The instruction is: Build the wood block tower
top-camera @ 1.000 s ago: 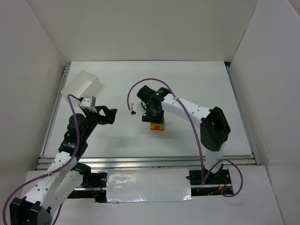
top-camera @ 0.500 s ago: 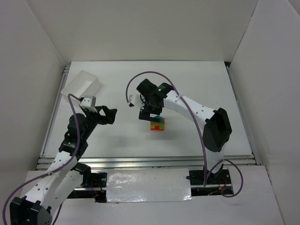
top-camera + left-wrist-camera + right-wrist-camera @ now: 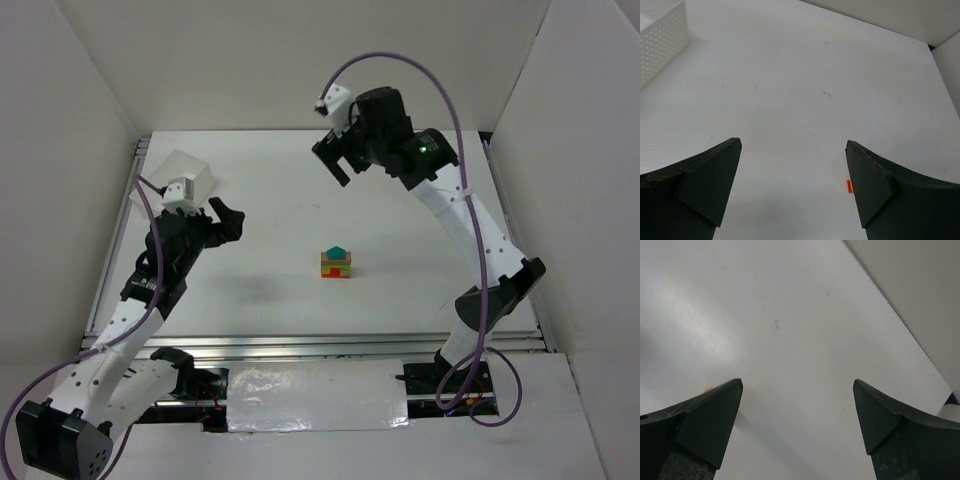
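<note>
Top external: fixed, high behind arm bases, looks down on whole table [image 3: 420, 270]; distant.
Left wrist: low, close, faces across table; shares white box [image 3: 185, 165] corner and wood block tower [image 3: 336, 264] edge with top view.
Right wrist: elevated, looks down at table beside wall [image 3: 910, 285].

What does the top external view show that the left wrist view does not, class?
Only the top external view shows the whole wood block tower with its teal peak, and the open right gripper, well away from it. Only the left wrist view shows fine holes in the white box. Both show the table, the box, the open left gripper and the tower, just a red-orange sliver from the wrist.
</note>
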`<state>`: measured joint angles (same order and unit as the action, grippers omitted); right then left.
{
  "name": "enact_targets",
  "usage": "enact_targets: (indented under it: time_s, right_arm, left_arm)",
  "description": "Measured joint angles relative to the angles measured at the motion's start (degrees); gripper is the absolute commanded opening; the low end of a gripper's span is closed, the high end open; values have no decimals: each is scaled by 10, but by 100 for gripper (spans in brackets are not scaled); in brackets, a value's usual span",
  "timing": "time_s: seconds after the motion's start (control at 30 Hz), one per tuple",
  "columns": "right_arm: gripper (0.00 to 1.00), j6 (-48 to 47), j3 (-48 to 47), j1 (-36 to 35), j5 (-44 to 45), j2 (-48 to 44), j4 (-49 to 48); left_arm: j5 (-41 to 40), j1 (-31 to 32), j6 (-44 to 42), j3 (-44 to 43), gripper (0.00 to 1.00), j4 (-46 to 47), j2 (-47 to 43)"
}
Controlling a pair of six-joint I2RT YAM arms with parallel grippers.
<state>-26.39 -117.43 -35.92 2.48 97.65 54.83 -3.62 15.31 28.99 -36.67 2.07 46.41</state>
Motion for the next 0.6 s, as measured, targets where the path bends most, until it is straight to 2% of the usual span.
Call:
enact_targets:
  time_s: [0.07, 0.13, 0.27, 0.4, 0.6]
  right_arm:
    - [100, 57, -5, 23, 1, -12, -33]
    - [100, 122, 30, 49, -2, -38, -68]
    - [100, 267, 212, 121, -27, -139, -136]
    - [100, 393, 395, 213, -30, -246, -162]
    - [100, 509, 596, 292, -39, -385, -179]
  left_arm:
    - [-34, 0, 17, -35, 99, -36, 17]
    - [-68, 0, 45, -51, 99, -66, 20]
    - [-117, 0, 94, -57, 99, -132, 6]
    - [-141, 0, 122, -59, 99, -193, -6]
    - [-173, 4, 133, -63, 99, -249, -8]
